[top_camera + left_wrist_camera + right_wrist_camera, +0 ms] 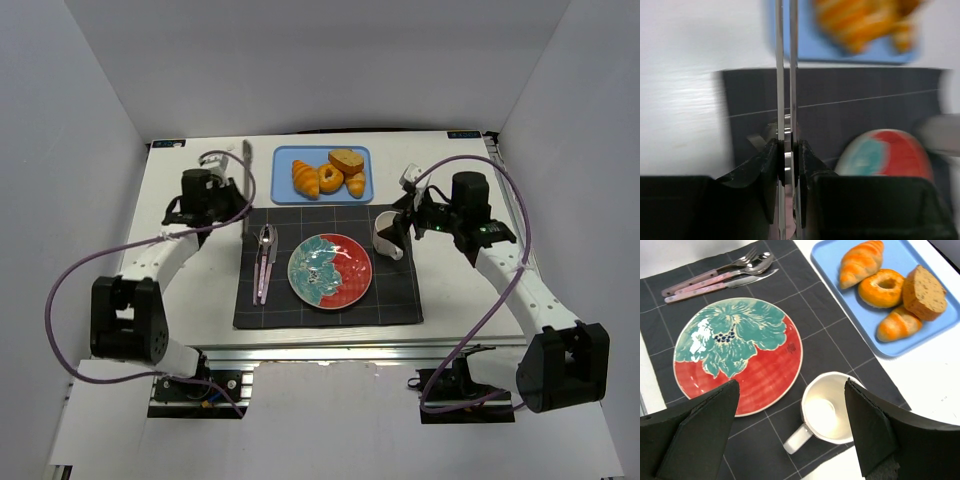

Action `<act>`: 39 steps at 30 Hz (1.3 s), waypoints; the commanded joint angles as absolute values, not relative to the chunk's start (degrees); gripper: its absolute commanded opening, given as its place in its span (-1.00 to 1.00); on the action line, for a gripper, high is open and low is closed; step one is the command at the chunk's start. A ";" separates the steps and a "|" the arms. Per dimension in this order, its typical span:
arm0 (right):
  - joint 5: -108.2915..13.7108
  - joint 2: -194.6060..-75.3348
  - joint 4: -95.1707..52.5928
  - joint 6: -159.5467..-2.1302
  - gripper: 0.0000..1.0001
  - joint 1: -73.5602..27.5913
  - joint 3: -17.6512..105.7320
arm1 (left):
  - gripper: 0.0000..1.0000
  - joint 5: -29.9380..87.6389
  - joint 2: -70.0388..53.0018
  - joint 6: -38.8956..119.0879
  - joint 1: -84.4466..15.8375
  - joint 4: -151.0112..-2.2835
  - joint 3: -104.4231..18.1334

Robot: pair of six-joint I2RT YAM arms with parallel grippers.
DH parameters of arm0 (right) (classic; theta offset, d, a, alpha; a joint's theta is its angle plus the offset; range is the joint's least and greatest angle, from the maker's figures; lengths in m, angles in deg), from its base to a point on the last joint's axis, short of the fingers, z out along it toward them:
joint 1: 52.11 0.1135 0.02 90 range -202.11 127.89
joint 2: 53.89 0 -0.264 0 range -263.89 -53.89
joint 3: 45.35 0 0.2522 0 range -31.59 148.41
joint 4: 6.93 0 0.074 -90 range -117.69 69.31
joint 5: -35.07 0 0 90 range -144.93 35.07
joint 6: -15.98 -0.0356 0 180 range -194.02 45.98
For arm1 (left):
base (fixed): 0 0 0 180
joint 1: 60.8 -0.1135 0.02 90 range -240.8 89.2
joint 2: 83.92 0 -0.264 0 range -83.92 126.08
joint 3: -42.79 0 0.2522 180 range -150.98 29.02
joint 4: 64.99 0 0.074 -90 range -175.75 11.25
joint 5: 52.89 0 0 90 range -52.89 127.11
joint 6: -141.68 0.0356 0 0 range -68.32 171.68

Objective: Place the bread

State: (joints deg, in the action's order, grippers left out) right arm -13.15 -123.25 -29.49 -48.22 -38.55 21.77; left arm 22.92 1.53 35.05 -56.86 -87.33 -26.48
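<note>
**Bread on the tray, far and right of the tongs**
The bread [331,177] – round, so it has no long axis to line up with – sits on the blue tray [285,155] among croissants and a cut roll. The left gripper [788,160] is pressed together on thin metal tongs [785,75] that point toward the far edge, and the bun lies to the right of their tips. The right gripper [792,430] hangs spread wide and empty over the cup [827,410], about as near – yet the left arm has the tool.
</note>
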 commanded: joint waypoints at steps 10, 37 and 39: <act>-12.22 -121.83 -27.20 -52.05 0.79 -42.88 24.83 | -0.31 19.70 2.55 18.16 -38.67 -87.60 -35.36; -10.11 -122.27 -26.49 -53.55 0.79 -45.87 24.04 | -0.07 51.52 21.90 55.09 -21.17 -119.01 -69.50; -9.93 -122.36 -26.49 -53.46 0.79 -46.05 24.13 | -0.07 51.70 21.28 55.89 -20.82 -117.61 -68.97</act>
